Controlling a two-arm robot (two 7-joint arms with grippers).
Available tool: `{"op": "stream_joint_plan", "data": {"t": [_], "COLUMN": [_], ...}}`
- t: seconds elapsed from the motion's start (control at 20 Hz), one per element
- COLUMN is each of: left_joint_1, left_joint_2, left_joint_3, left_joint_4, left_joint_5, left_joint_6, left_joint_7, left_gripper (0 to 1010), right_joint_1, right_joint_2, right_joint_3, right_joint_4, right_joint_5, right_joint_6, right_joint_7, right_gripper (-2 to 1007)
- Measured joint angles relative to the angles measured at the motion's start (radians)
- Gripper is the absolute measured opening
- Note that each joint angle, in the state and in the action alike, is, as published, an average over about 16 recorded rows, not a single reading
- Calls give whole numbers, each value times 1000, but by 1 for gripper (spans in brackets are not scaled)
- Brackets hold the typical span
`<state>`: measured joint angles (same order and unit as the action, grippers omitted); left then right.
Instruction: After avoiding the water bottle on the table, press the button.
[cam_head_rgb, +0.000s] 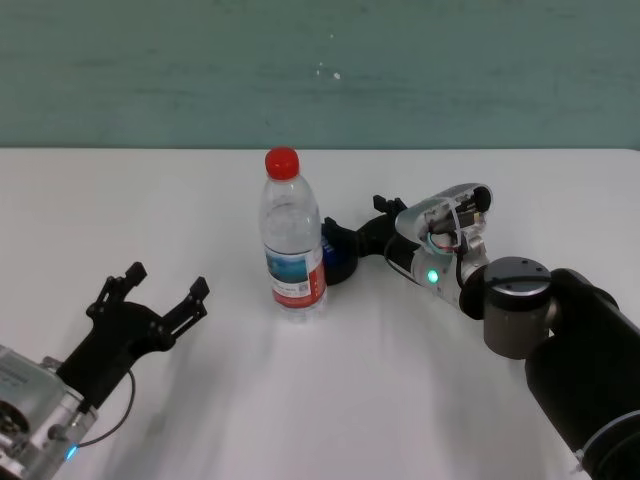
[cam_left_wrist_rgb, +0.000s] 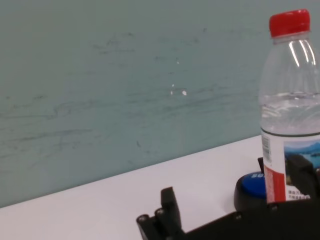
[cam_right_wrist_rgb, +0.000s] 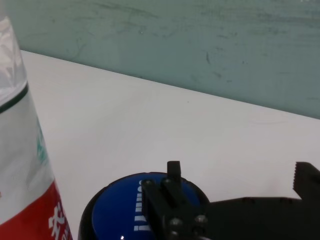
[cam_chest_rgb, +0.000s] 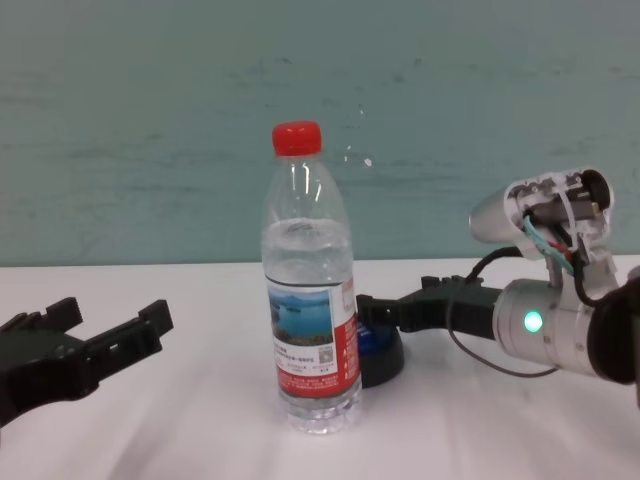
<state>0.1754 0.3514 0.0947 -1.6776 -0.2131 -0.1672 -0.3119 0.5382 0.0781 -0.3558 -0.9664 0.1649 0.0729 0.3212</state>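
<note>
The water bottle (cam_head_rgb: 293, 240) stands upright in the middle of the white table (cam_head_rgb: 150, 200), clear with a red cap. The blue button (cam_head_rgb: 338, 257) on its black base sits just behind and to the right of the bottle, partly hidden by it. My right gripper (cam_head_rgb: 362, 222) is open, beyond the bottle's right side, and one finger (cam_right_wrist_rgb: 172, 187) lies over the blue top (cam_right_wrist_rgb: 120, 210); I cannot tell whether it touches. In the chest view the right gripper (cam_chest_rgb: 395, 300) sits just above the button (cam_chest_rgb: 383, 358). My left gripper (cam_head_rgb: 160, 295) is open and empty at the near left.
A teal wall (cam_head_rgb: 320, 70) runs behind the table's far edge. The left wrist view shows the bottle (cam_left_wrist_rgb: 290, 100) and the button (cam_left_wrist_rgb: 252, 182) beyond the left gripper's fingers (cam_left_wrist_rgb: 167, 202).
</note>
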Motion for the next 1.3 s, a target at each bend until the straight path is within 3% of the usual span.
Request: {"op": "stream_joint_plan", "data": {"t": [0.6,1.3], "left_joint_1": [0,0], "left_joint_2": [0,0], "left_joint_3": [0,0], "left_joint_4": [0,0], "left_joint_5": [0,0], "left_joint_6": [0,0], "left_joint_7": [0,0], "left_gripper": [1010,1010], "right_joint_1": [-53,-158], "right_joint_2": [19,43], "right_joint_3": [7,29], "right_joint_4": [-124,-310], "right_joint_5": [-20,-51], "right_joint_6": [0,23], "right_joint_7": [-42,-92], "right_gripper": [1004,1004]}}
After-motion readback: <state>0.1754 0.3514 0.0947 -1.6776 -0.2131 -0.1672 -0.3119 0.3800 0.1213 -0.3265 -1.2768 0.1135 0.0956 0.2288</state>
